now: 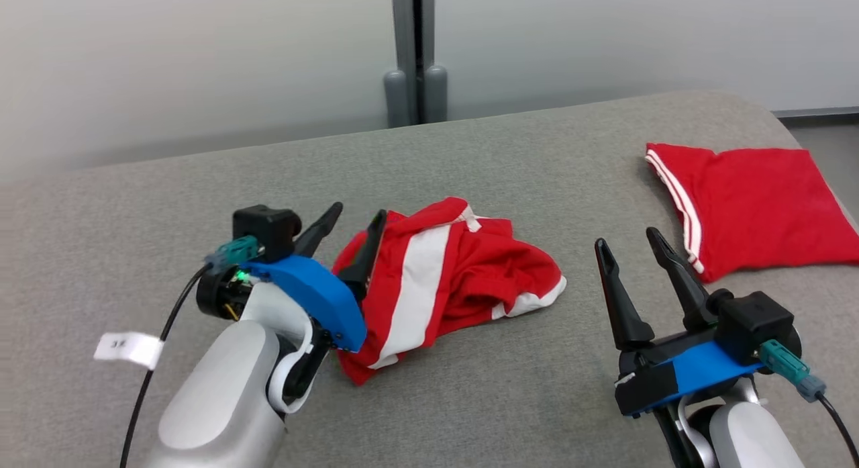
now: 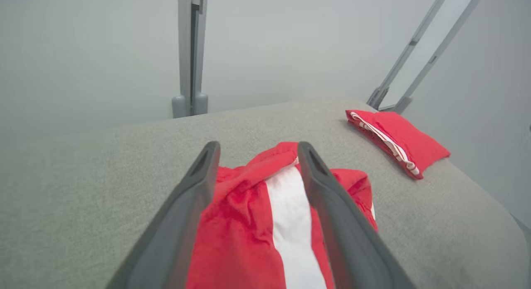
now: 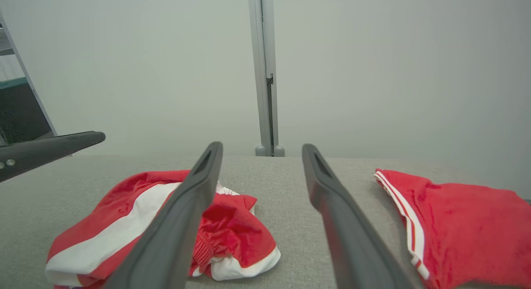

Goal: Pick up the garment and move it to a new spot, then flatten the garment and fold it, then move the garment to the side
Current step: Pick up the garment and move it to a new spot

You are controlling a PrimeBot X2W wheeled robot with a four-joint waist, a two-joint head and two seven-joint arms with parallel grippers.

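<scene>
The red-and-white garment lies crumpled in a heap on the grey fabric surface, with a broad white stripe uppermost. All positions below are given from this garment.

The left pincer is at the garment's left edge. Its 2 dark fingers are spread apart and grasp nothing. In the left wrist view they straddle the white stripe; contact with the cloth cannot be confirmed.

The right pincer is to the garment's right and clear of it, with its 2 fingers spread and empty over bare surface.

A folded red piece with white trim lies flat farther right of the garment and behind it, well apart.

A grey post stands behind the garment, past the surface's far edge.

A white tag hangs on a cable well to the garment's left.
</scene>
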